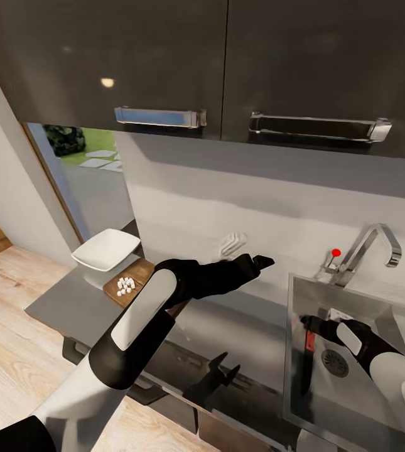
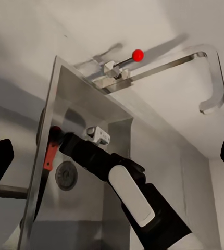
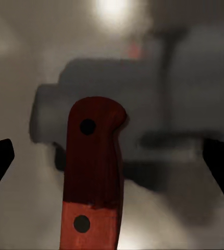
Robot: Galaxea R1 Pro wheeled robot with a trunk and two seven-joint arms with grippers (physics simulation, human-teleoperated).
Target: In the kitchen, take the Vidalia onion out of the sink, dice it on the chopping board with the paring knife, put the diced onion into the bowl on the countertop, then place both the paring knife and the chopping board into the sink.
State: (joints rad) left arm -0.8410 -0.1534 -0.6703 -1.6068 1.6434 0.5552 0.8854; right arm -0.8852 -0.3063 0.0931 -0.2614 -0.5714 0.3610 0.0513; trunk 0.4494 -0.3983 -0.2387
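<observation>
knife (image 1: pixel 309 351) is down inside the sink (image 1: pixel 378 314), red handle by the right end effector (image 1: pixel 311 323), blade running along the left wall next to the drain (image 1: pixel 335 363). Right fingers look spread wide around the handle. Left end effector (image 1: pixel 264 260) hangs over the bench (image 1: pixel 58 301), fingers apart, nothing in them. Board (image 1: pixel 140 271) with diced onion (image 1: pixel 125 285) sits by the bowl (image 1: pixel 105 251) at the bench's far left end

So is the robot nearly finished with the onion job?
Partly. The onion is diced, but the cubes sit on the chopping board, not in the bowl. The paring knife is in the sink, right gripper jaws apart. Cubes to bowl, board to sink remain.
</observation>
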